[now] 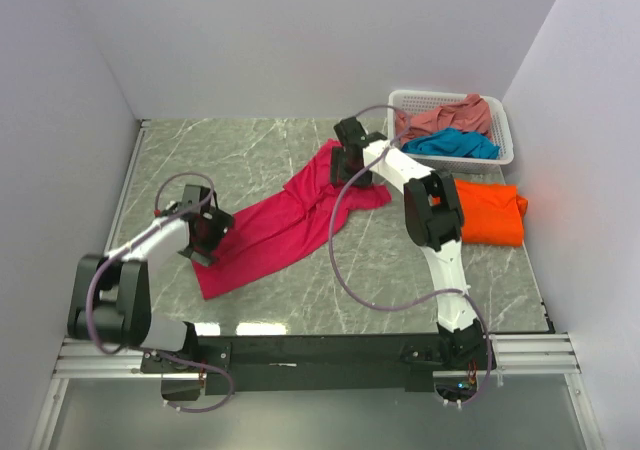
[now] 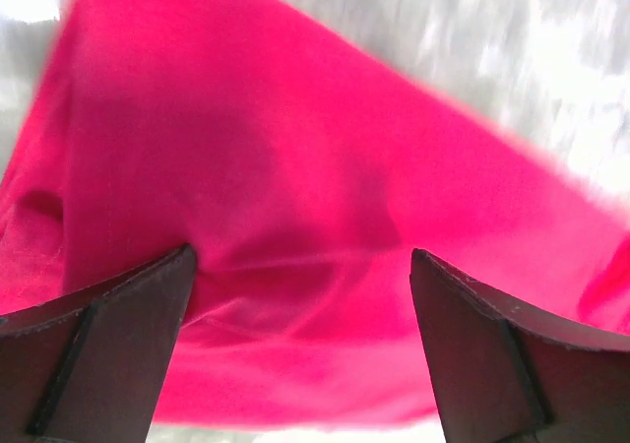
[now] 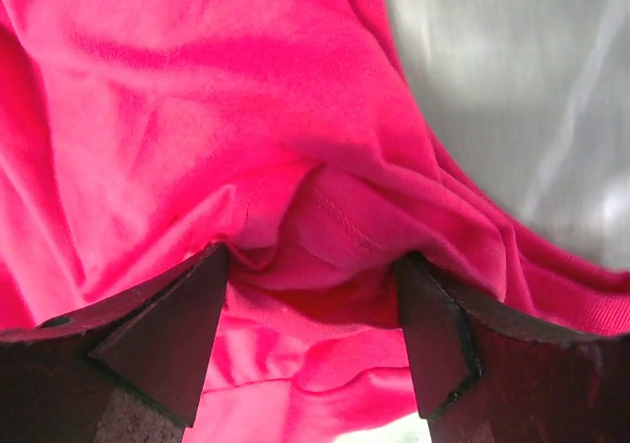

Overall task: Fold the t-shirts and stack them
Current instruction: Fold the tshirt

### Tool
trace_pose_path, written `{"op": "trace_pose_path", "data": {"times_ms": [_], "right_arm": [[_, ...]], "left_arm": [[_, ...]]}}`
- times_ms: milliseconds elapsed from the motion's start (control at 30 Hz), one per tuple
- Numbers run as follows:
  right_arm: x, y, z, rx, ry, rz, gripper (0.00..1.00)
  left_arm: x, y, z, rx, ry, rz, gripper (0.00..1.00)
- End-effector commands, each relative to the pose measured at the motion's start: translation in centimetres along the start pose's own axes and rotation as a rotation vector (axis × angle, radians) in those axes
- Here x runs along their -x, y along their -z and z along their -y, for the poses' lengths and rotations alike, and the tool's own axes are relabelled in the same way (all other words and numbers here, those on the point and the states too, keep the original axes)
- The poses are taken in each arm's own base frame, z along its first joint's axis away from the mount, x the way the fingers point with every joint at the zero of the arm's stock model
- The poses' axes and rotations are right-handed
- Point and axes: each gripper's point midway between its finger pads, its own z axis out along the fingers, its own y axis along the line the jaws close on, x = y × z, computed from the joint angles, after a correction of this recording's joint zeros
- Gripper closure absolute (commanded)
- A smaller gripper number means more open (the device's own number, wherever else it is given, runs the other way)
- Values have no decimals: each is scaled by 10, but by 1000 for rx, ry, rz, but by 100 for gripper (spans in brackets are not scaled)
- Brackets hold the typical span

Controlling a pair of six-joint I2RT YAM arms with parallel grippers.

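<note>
The magenta-pink t-shirt (image 1: pixel 285 220) lies spread and rumpled across the middle of the table. My left gripper (image 1: pixel 207 232) is open just over its near-left part; the cloth (image 2: pixel 295 217) fills the left wrist view between the spread fingers (image 2: pixel 108 345). My right gripper (image 1: pixel 350 160) is open over the shirt's far end, fingers (image 3: pixel 167 345) astride a bunched fold (image 3: pixel 315 236). The orange t-shirt (image 1: pixel 490 212) lies folded at the right. The teal-blue shirt (image 1: pixel 452 144) and the salmon-pink shirt (image 1: pixel 447 118) lie in the basket.
The white lattice basket (image 1: pixel 505 130) stands at the back right corner. White walls close in the table on the left, back and right. The marble-patterned tabletop (image 1: pixel 200 150) shows round the shirts.
</note>
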Motion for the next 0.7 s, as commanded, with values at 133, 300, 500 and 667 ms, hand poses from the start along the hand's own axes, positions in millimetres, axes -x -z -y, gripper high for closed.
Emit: {"op": "trace_pose_path", "data": {"times_ms": [133,300,500,667], "right_arm": [[96,-14,-46,240,21,88,26],[115,21,-93,516,-18,200,23],[139,65,-84,409,37,282,21],[129,86,-60,305,-13,320,21]], "left_arm": [[-115,20,-93,8,-124,-363,1],[-104,45,-84,-95,-168,-280,1],[-48,106,-44,-225,-279,-33,1],[-54,107,-23,-329,-388,-48,1]]}}
